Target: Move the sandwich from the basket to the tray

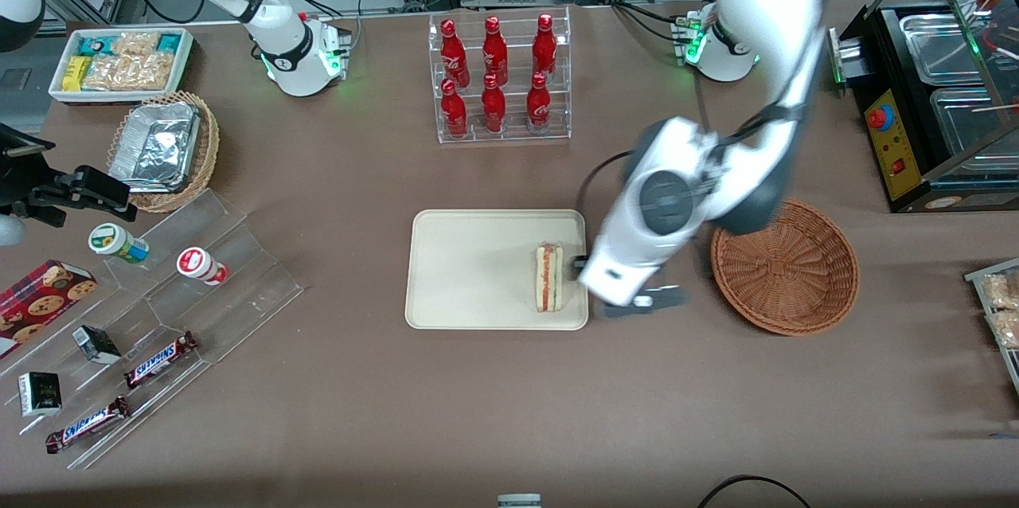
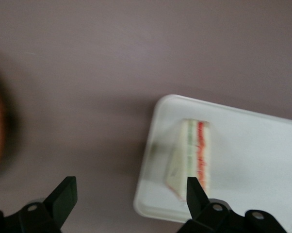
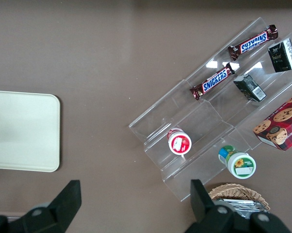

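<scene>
Cream tray (image 1: 478,269), reddish-brown woven basket (image 1: 786,267), white sandwich (image 1: 549,278) (orange-red filling stripe), black gripper (image 2: 129,196).

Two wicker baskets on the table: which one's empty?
The reddish-brown basket beside the open hand and tray; the tan basket holds foil containers.

Six red bottles (image 1: 495,78) stand in a clear rack (image 1: 501,130).
</scene>
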### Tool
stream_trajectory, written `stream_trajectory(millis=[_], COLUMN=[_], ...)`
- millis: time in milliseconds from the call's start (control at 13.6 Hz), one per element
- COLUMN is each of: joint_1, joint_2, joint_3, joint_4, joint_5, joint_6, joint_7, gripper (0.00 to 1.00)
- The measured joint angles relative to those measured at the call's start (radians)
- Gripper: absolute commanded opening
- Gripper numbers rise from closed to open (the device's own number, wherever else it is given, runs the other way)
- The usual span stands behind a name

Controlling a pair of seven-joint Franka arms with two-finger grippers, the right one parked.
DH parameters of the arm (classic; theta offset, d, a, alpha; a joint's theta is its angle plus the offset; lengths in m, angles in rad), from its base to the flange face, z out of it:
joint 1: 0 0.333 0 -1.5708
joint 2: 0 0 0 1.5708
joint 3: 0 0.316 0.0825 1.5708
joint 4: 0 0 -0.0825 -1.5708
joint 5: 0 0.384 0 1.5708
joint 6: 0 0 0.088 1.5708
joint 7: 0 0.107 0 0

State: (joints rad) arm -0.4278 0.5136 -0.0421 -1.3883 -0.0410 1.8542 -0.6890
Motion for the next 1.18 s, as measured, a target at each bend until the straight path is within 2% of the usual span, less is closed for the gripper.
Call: stream_trajectory(millis=[221, 516, 811, 1033, 1180], joint_1=[0.139, 0.258, 0.358, 0.368, 0.367], joint_2=[-0.149, -0.372, -0.500, -0.560, -0.566], joint_3=[0.004, 0.006, 0.010, 0.011, 0.013], joint_4=[-0.102, -0.286, -0.306, -0.295, -0.252], joint_5=[0.003, 0.003, 0.008, 0.067, 0.077], joint_6=[-0.021, -0.071, -0.231, -0.305, -0.341], joint_7=[0.012, 0.169, 0.338, 0.433, 0.498], gripper=[1.00, 1.00, 1.00, 1.00, 1.00])
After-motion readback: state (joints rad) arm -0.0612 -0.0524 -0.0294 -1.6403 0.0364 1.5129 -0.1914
